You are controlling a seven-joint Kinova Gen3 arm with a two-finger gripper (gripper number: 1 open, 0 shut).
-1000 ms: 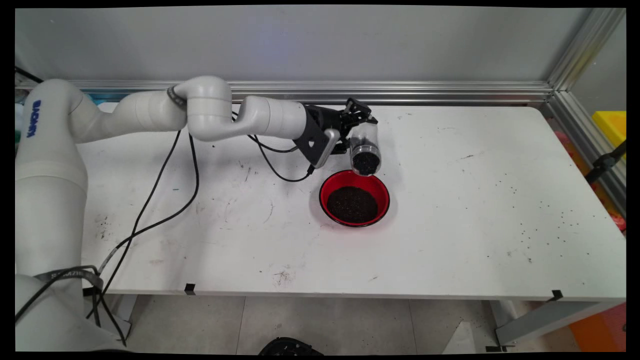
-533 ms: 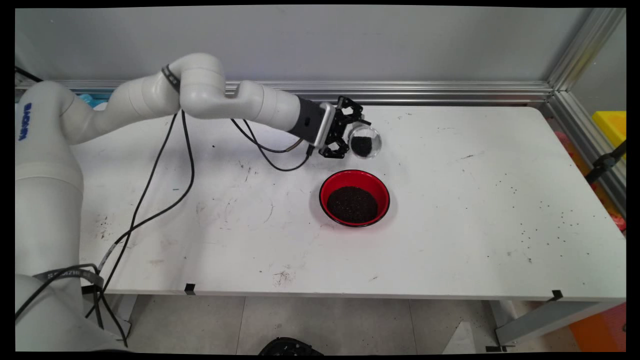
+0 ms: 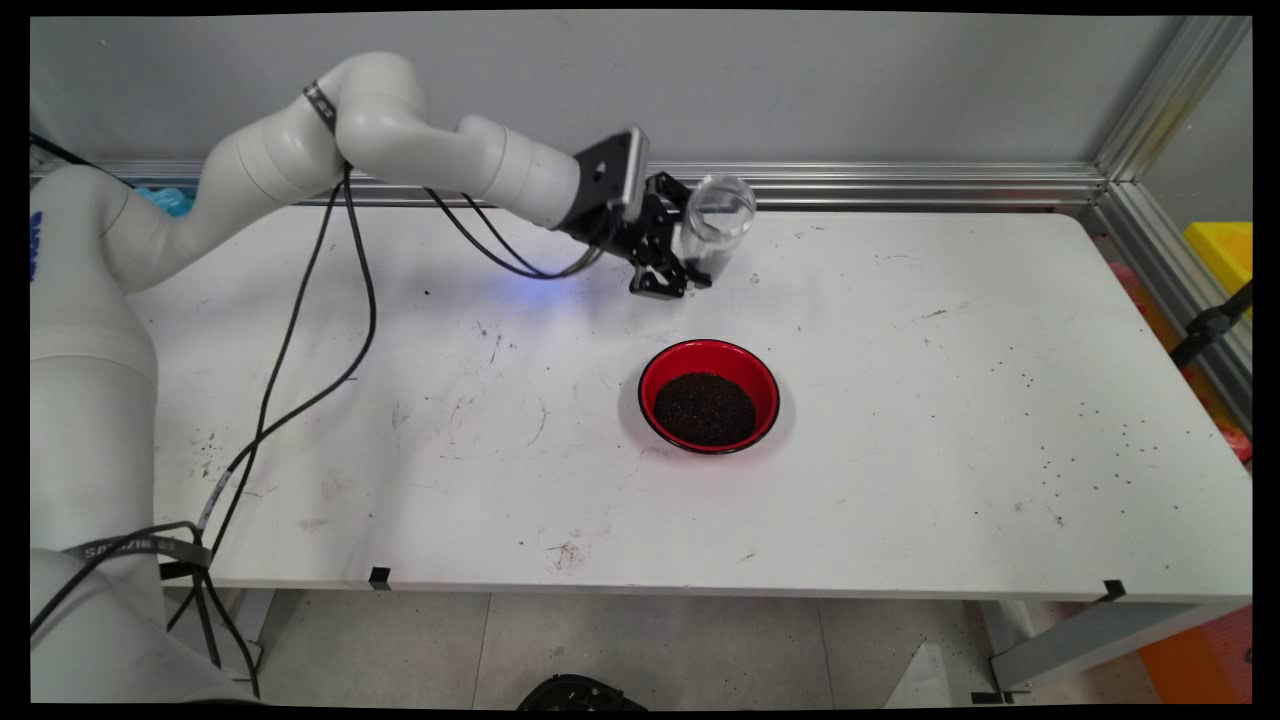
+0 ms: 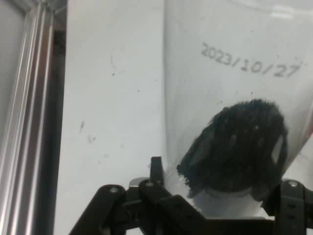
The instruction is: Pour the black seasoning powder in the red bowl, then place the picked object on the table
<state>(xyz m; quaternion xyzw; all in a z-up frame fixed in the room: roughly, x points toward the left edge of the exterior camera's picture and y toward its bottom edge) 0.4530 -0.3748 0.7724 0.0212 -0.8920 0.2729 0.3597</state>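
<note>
My black gripper (image 3: pixel 690 262) is shut on a clear plastic cup (image 3: pixel 714 225), held above the back part of the table with its open mouth tipped up and to the right. A small heap of black grains (image 4: pixel 234 147) lies at the cup's bottom, close to the gripper (image 4: pixel 215 196). The date 2023/10/27 is printed on the cup (image 4: pixel 234 73) wall. A red bowl (image 3: pixel 709 395) with a dark rim stands on the white table (image 3: pixel 900 420) in front of and below the cup, holding a round mound of the same black grains (image 3: pixel 705 408).
An aluminium rail (image 3: pixel 900 185) runs along the back of the table and down its right side. Black cables (image 3: pixel 330 330) hang from the arm over the table's left part. Scattered black grains (image 3: pixel 1090 440) dot the right side of the table. A yellow box (image 3: pixel 1222 250) sits beyond the right rail.
The cup has swung from mouth-down over the red bowl to nearly upright, and the gripper has lifted it up and back, away from the bowl.
</note>
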